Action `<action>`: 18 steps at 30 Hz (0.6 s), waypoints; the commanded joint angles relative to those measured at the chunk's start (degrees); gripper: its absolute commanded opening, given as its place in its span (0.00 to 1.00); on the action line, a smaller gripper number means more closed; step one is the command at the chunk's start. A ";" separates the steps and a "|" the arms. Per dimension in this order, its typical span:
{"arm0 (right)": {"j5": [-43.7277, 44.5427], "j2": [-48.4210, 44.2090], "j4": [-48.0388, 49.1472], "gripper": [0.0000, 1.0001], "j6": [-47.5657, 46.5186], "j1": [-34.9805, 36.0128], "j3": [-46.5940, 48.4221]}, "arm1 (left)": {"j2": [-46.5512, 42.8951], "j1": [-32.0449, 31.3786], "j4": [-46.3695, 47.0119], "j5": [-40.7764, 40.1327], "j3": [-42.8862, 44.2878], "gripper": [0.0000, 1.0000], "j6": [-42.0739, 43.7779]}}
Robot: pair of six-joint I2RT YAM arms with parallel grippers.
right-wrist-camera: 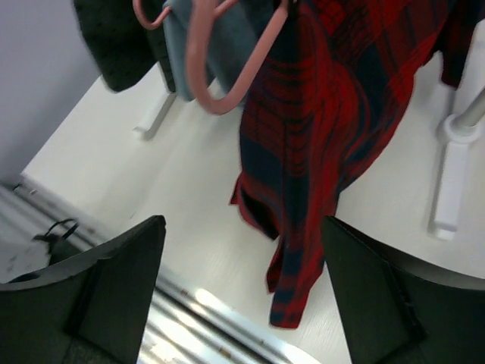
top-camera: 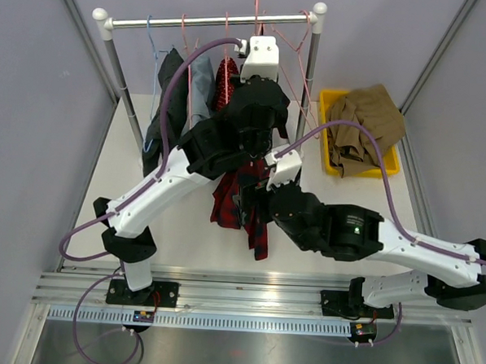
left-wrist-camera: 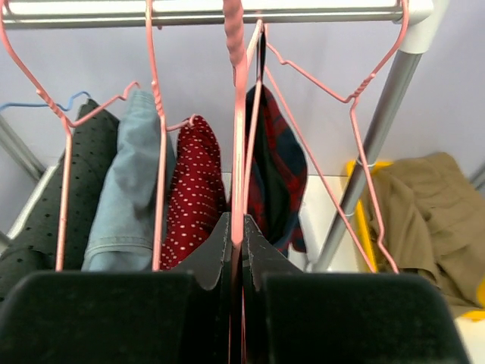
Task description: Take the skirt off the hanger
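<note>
The left gripper (left-wrist-camera: 236,231) is clamped on the pink hanger (left-wrist-camera: 239,136), likely steadying it under the rail (left-wrist-camera: 91,14) so the plaid skirt (right-wrist-camera: 318,136) hangs free (hem down near the table (right-wrist-camera: 136,174)). The right gripper (right-wrist-camera: 241,243) gapes wide before the cloth, apparently to pull it off.

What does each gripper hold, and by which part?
Left gripper: the pink hanger, pinched on a straight run of its wire. Right gripper: open, holding nothing.

Bright, even light, soft shadows; right wrist view slightly blurred.
</note>
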 commanded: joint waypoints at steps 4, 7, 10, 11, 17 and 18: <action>18.96 1.76 27.64 0.69 -12.82 0.37 -8.80 | -7.28 0.41 1.08 3.23 1.39 0.00 -10.21; 18.97 2.38 35.17 0.18 -17.84 0.28 -10.83 | -9.13 0.41 1.25 4.46 -1.24 0.00 -11.62; 18.10 3.43 33.52 0.00 -16.97 0.19 -9.52 | -9.39 1.11 0.99 4.47 -2.21 0.00 -11.97; 17.57 3.43 32.20 0.00 -16.01 0.28 -8.91 | -9.39 1.55 0.29 4.81 -2.48 0.00 -12.84; 17.83 -0.34 25.51 0.00 -12.22 2.82 -6.01 | -9.92 4.45 2.82 7.28 -10.45 0.00 -16.36; 18.09 -0.87 23.94 0.00 -11.96 3.44 -4.96 | -10.10 4.63 3.88 7.37 -11.70 0.00 -16.54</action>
